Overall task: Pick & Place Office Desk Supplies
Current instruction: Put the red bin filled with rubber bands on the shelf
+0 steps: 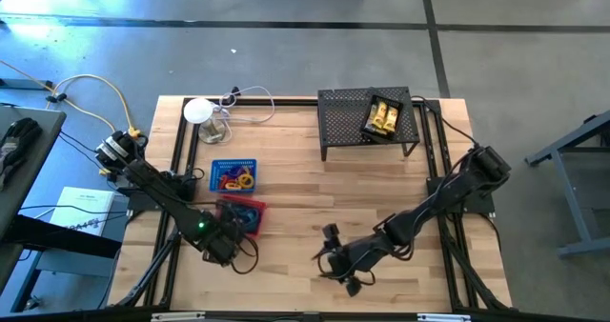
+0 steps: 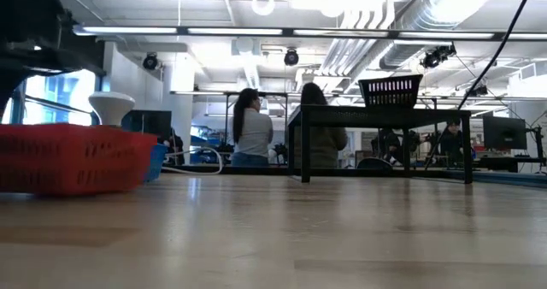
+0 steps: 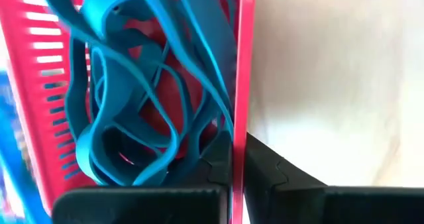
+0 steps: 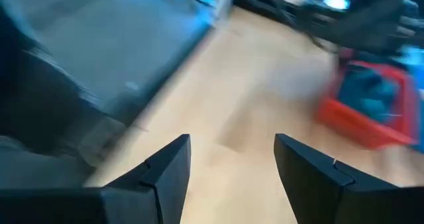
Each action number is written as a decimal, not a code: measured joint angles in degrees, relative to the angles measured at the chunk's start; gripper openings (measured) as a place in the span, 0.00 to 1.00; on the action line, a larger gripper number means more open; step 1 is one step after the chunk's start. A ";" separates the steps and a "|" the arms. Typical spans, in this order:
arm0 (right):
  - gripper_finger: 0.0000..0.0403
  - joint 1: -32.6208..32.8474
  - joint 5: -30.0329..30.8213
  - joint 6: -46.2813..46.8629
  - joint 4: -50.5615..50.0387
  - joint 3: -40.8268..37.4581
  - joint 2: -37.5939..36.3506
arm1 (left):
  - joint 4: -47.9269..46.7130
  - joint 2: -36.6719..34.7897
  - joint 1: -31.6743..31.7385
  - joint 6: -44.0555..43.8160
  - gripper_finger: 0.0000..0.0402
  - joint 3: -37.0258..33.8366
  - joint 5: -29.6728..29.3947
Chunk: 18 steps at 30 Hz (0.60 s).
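A: Right, supplies first. Where do they lie?

B: Blue loops (image 3: 126, 118) sit tangled in the red basket (image 1: 250, 211), near the table's (image 1: 295, 198) front left. In the left wrist view they fill it, pressed against the slotted wall.

A: And the small rings?

B: In the blue basket (image 1: 233, 163), just behind the red one. Orange and purple bits (image 1: 234, 179) show inside; single pieces too small to tell. The two baskets are close together; touching or not, cannot tell.

A: Yellow tubes?

B: Yellow items (image 1: 383, 117) lie on top of the black mesh shelf (image 1: 343, 122), at the table's back right.

A: Left gripper?

B: Left gripper (image 3: 238, 168) is at the red basket's front edge, clamped on the rim. One finger stands inside, one outside, the thin red wall pinched between them.

A: Right gripper?

B: Right gripper (image 4: 232, 161) hangs well above bare wood at front centre, well apart from the baskets. Its fingers stand apart with nothing between them. Its wrist view shows the red basket farther off.

A: Anything else on the table?

B: White round device (image 1: 198, 110) with a cable, back left, behind the blue basket. In the low view two people (image 2: 252, 126) stand in the room beyond, backs turned.
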 joint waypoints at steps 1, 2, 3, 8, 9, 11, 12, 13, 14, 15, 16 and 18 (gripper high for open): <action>0.51 -0.20 2.15 -1.35 -0.13 -0.02 0.58 | 1.71 0.00 0.02 2.32 0.02 0.05 -0.44; 0.51 -0.50 3.96 -2.30 -0.07 -0.02 1.18 | 3.34 0.00 0.03 4.86 0.02 0.09 -0.54; 0.51 -0.79 5.42 -3.07 -0.14 -0.02 1.51 | 5.06 0.00 0.04 7.67 0.02 0.11 -0.54; 0.51 -3.17 6.60 -1.50 -0.51 -0.02 1.48 | 14.67 0.00 0.43 23.04 0.02 0.11 -0.44; 0.51 -3.78 6.62 1.03 -0.51 -0.02 1.48 | 16.37 0.00 0.49 25.81 0.02 0.11 -0.43; 0.51 -5.39 6.71 8.29 -0.12 -0.02 1.48 | 18.95 0.00 1.17 30.02 0.02 0.11 -0.36; 0.51 -6.33 6.59 12.44 0.00 -0.02 1.48 | 19.67 0.00 1.40 31.18 0.02 0.11 -0.46; 0.51 -7.36 5.93 16.86 -0.16 -0.02 1.48 | 19.91 0.00 1.80 31.92 0.02 0.11 -0.63; 0.51 -8.49 4.63 21.01 -0.51 -0.02 1.48 | 19.88 0.00 2.18 32.42 0.02 0.11 -1.02; 0.51 -9.57 2.69 24.63 -0.79 -0.02 1.48 | 19.84 0.00 2.64 32.84 0.02 0.11 -1.42; 0.51 -10.64 0.42 27.62 -0.86 -0.02 1.55 | 19.82 0.01 3.15 33.49 0.02 0.11 -1.65; 0.51 -12.66 -3.72 31.65 -0.07 0.11 2.79 | 20.04 0.00 4.08 34.92 0.02 0.11 -1.74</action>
